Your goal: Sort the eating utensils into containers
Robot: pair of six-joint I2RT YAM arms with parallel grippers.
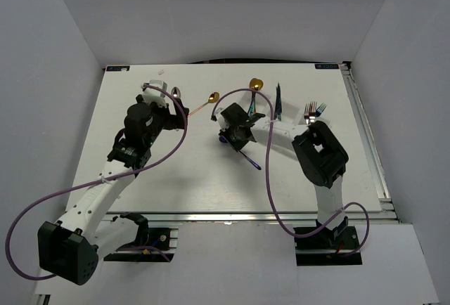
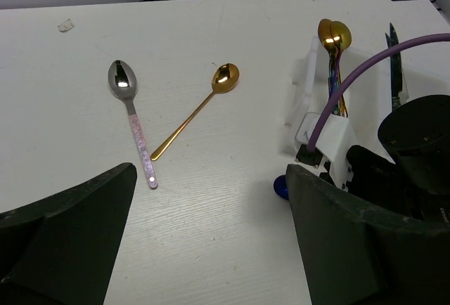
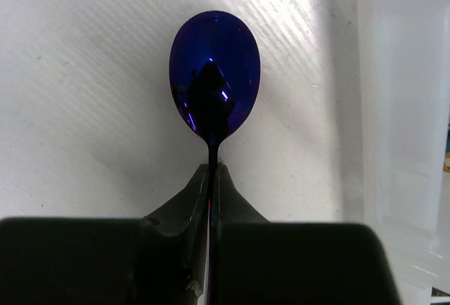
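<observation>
The right gripper is clamping the blue spoon by its neck, likely for lifting into the tray alongside; the left gripper is idling open.

Our left gripper is wide open, with its two fingers far apart. Our right gripper is squeezed tight on the thin neck of a blue spoon, whose bowl sits just past the fingertips. Our left arm and right arm both reach forward, bent.
</observation>
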